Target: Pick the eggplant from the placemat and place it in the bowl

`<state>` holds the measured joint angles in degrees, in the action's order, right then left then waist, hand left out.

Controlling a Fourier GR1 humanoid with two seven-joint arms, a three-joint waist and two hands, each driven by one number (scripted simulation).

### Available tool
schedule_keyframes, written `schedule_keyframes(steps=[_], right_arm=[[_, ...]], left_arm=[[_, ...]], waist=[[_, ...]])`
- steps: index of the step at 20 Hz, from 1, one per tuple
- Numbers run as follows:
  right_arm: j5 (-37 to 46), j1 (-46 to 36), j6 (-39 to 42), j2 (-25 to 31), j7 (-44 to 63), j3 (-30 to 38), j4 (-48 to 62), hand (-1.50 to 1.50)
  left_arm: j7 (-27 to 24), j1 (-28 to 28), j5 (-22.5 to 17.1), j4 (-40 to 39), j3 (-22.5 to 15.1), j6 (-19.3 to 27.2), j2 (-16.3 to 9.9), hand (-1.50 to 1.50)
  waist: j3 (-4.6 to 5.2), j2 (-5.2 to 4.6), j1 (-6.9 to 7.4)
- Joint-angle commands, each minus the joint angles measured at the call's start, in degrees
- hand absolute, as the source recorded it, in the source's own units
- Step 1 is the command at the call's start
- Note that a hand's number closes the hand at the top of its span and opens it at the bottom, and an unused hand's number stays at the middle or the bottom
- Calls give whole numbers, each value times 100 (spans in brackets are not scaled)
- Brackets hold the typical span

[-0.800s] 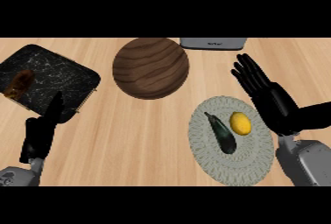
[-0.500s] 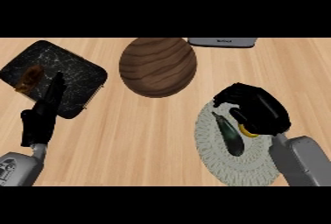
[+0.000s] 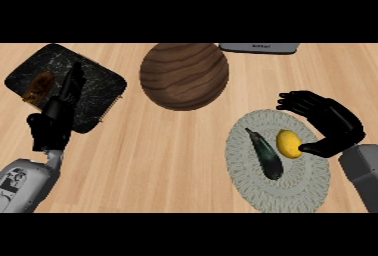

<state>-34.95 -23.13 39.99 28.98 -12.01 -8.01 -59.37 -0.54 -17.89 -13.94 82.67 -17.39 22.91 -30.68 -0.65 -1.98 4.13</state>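
Eggplant, dark green-black and slender [image 3: 264,154], lies lengthwise on the round pale grey woven placemat [image 3: 277,192] at the right of the light wooden counter [image 3: 170,155]. Just beside it on the same mat sits a small yellow lemon [image 3: 289,143], between the eggplant and the hand. The brown wooden bowl with curved grain bands [image 3: 184,75] stands near the counter's far edge, well apart from the mat, and nothing shows inside it. At the far left a black speckled square tray with rounded corners [image 3: 100,85] holds a brown, lumpy piece of food [image 3: 38,88].

The right hand [image 3: 328,122] hovers over the mat's right rim, its fingers open and pointing left and its thumb tip touching the lemon's right side; it does not touch the eggplant. The left hand [image 3: 57,112] rests at the left, fingers straight and pressed together, pointing up over the tray.

A grey object [image 3: 258,47] at the top edge carries small dark writing, too small to read.
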Motion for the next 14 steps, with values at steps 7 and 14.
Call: schedule_keyframes(steps=[7, 14], right_arm=[[1702, -1225, 1657, 914, -960, -416, 752, -150], [3178, -1854, 1319, 733, -1308, -1359, 487, -150]], left_arm=[[271, -103, 141, 135, -130, 22, 58, 0], [545, -168, 294, 312, -219, 175, 131, 0]], waist=[[25, 35, 126], [29, 48, 146]])
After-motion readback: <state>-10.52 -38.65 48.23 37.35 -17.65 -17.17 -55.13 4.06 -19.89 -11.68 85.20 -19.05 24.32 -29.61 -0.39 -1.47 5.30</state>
